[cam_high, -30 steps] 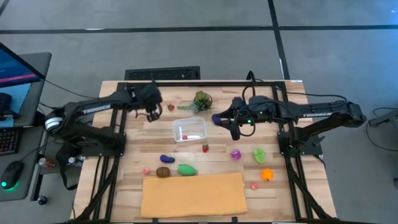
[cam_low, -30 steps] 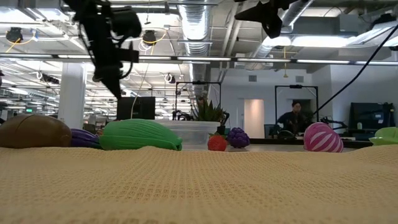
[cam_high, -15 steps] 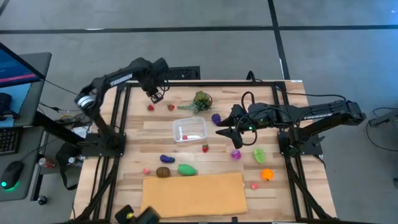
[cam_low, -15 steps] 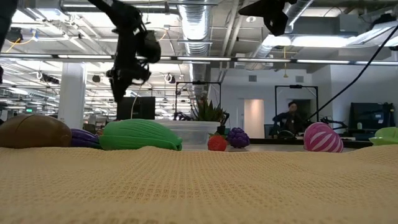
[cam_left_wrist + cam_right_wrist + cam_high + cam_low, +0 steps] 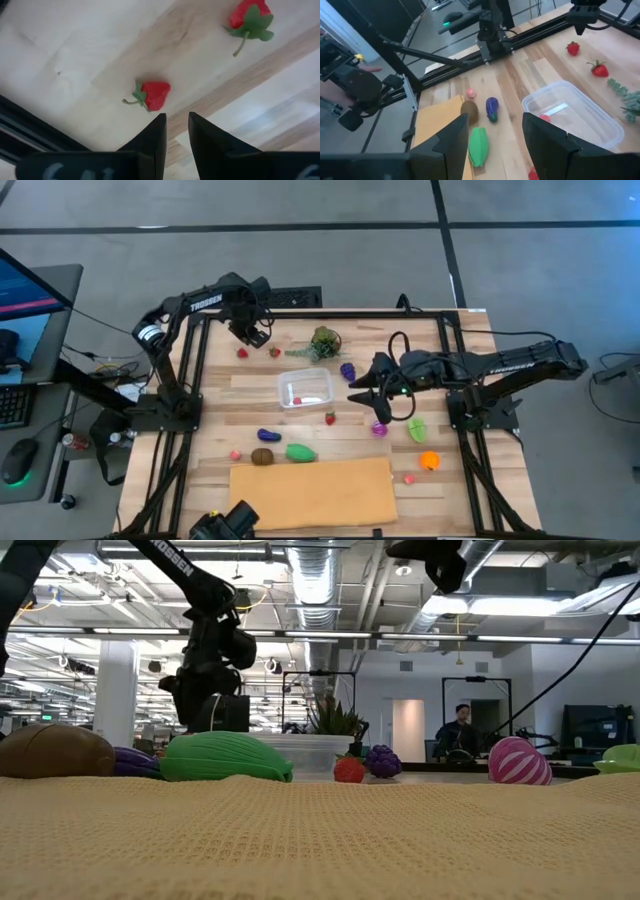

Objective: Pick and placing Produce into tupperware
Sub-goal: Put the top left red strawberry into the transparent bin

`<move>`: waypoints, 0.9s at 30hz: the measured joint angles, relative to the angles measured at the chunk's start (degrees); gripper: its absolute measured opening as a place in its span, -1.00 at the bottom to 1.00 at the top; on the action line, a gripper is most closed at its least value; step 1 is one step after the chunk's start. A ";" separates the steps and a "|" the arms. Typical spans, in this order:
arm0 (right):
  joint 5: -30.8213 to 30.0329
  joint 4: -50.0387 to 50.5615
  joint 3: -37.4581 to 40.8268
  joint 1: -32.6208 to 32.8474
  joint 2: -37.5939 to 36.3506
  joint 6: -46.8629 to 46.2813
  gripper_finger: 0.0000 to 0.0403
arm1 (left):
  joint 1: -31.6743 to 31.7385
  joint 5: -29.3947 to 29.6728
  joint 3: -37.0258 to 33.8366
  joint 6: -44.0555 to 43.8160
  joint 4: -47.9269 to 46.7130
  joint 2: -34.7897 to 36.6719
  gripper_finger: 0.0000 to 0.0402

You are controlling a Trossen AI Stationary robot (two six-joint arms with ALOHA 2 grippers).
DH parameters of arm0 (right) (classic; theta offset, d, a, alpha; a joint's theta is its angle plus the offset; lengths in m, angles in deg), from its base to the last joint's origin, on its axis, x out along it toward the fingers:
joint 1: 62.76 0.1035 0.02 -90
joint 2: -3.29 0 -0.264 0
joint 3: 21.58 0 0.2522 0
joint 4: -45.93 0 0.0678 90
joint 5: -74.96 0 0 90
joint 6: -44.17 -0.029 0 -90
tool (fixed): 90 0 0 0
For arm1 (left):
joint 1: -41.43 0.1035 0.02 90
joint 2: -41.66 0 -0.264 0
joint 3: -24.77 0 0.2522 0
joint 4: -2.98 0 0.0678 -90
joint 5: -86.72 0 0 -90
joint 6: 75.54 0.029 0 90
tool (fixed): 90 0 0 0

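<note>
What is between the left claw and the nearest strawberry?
Only bare wood. In the left wrist view, the left gripper hangs just short of the strawberry.

— What sort of place was it?

— A robotics lab in an open-plan office. Exposed silver ducts (image 5: 318,580) and strip lights ran across an unfinished ceiling.

— Anything else that showed it?

— The wooden table (image 5: 440,345) stood on a grey concrete floor (image 5: 300,250), boxed in by a black metal frame (image 5: 195,380). Beside it sat a desk with a lit monitor (image 5: 25,285), a keyboard (image 5: 12,405) and a mouse (image 5: 18,460). Far behind, a person (image 5: 459,730) sat at another workstation.
</note>
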 joint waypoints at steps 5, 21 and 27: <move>0.02 0.68 0.00 0.00 0.00 0.29 -0.12 | -0.17 0.03 0.00 0.67 1.19 0.00 -0.58; 0.23 2.71 0.00 -0.04 0.00 1.80 -0.12 | -0.58 8.89 0.00 -2.46 1.99 0.00 0.16; 0.24 2.70 0.00 -0.04 0.00 2.24 -0.12 | -1.62 9.09 0.00 1.91 2.46 0.00 0.20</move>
